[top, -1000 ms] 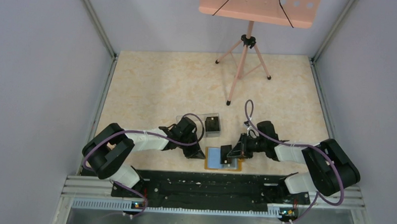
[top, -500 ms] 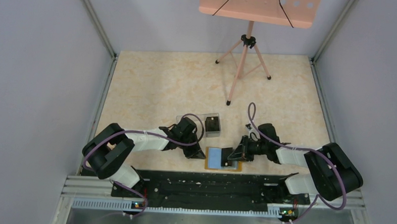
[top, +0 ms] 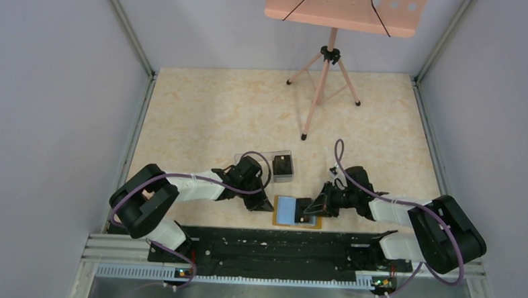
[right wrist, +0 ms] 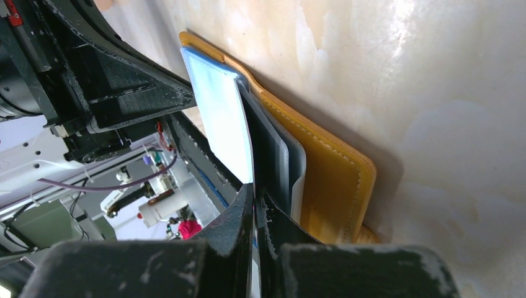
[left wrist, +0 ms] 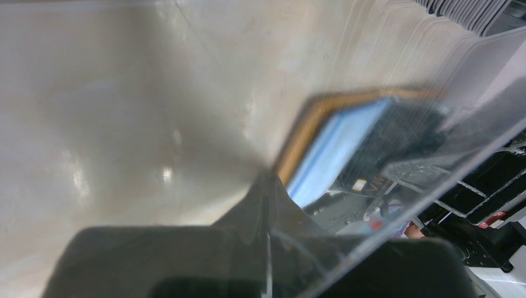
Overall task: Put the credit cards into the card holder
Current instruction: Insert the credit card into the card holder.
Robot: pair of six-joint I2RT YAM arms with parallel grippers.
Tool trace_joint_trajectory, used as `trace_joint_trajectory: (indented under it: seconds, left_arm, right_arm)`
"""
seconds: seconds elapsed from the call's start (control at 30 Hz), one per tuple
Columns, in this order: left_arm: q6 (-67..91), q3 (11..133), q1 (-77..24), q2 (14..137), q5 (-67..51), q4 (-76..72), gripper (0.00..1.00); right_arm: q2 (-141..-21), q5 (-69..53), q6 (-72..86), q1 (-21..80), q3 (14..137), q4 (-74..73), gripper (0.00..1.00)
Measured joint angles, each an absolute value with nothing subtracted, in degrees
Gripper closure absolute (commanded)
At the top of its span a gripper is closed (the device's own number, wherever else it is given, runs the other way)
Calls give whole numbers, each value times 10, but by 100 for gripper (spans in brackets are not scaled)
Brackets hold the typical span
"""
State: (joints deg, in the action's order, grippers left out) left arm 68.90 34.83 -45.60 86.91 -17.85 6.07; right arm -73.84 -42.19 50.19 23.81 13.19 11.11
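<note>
The orange card holder (top: 297, 224) lies open near the table's front edge, its blue-grey pockets facing up. It also shows in the right wrist view (right wrist: 329, 180) and, blurred, in the left wrist view (left wrist: 313, 118). My right gripper (top: 310, 207) is shut on a dark credit card (top: 303, 206) and holds it low over the holder's right half. In the right wrist view the card (right wrist: 265, 149) runs from the gripper (right wrist: 255, 198) in behind the blue pocket. My left gripper (top: 267, 204) is shut, with its tip (left wrist: 270, 180) at the holder's left edge. More dark cards (top: 284, 165) sit in the clear box (top: 257, 161).
The clear box stands just behind the left wrist, and its wall (left wrist: 446, 155) blurs part of the left wrist view. A pink tripod stand (top: 324, 91) stands at the back. The black mounting rail (top: 270, 247) runs along the near edge.
My right gripper has shifted slightly and turned the card a little. Its wrist has swung a little to the right. The left arm has not moved.
</note>
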Motion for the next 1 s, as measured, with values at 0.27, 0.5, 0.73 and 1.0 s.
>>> trace_joint_trajectory:
  seconds: [0.27, 0.5, 0.73, 1.0]
  left_arm:
    - [689, 348, -458, 869, -177, 60, 100]
    - [689, 349, -459, 869, -175, 61, 100]
    - [688, 351, -460, 869, -174, 62, 100]
    - [688, 355, -461, 872, -172, 67, 100]
  right_arm:
    - [-739, -411, 502, 238, 131, 113, 100]
    - [-752, -406, 501, 238, 131, 130, 100]
    - [-762, -410, 500, 238, 131, 147, 100]
    - [-759, -409, 509, 246, 131, 145, 100]
